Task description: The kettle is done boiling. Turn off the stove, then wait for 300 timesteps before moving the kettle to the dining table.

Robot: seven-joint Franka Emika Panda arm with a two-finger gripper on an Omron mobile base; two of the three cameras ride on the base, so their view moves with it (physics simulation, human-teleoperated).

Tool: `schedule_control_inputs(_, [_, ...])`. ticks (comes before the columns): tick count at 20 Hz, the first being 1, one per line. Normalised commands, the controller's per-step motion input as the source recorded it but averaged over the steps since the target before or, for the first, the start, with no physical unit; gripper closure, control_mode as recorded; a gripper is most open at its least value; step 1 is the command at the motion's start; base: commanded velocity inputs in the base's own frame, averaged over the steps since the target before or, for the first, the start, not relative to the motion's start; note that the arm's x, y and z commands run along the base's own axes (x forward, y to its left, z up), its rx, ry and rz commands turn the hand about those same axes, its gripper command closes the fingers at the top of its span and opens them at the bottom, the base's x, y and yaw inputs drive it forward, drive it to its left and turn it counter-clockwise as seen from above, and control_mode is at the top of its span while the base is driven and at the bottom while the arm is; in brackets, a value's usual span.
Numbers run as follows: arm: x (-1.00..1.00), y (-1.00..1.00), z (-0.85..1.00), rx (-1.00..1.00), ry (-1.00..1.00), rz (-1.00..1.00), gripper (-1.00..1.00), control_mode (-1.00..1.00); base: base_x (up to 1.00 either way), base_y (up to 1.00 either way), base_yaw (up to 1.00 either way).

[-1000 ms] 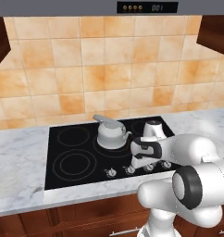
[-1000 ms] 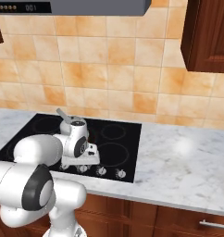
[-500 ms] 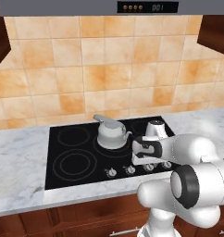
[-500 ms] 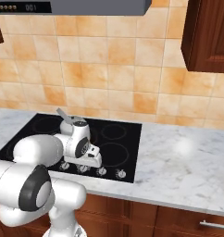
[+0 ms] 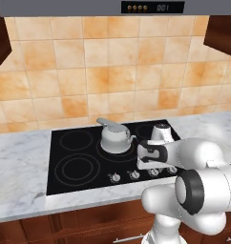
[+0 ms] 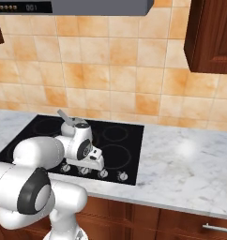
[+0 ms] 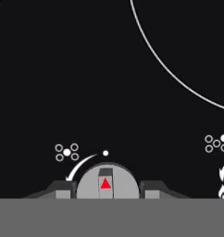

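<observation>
The silver-grey kettle stands on the centre burner of the black stove. My gripper points down at the row of silver knobs along the stove's front edge, in front of and to the right of the kettle. In the hand view its two fingertips press against both sides of a round stove knob with a red triangle mark, so it is shut on that knob. The dining table is out of view.
Other knobs sit left and right of the held one. Marble counter flanks the stove, backed by orange tiles. A range hood hangs overhead, and dark wood cabinets hang beside it.
The hand has twisted slightly in place over the knob row. The kettle and the camera views have not moved.
</observation>
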Motion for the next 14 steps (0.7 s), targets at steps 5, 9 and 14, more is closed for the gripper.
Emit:
schedule_control_inputs(5, [-0.25,0.0,0.11,-0.01,-0.01,-0.08,-1.0,-1.0,0.0,0.0,0.0])
schedule_control_inputs(9, [-0.25,0.0,0.2,-0.04,0.0,-0.06,-1.0,-1.0,0.0,0.0,0.0])
schedule_control_inputs(14, [-0.24,0.0,0.31,-0.06,-0.05,-0.02,-1.0,-1.0,0.0,0.0,0.0])
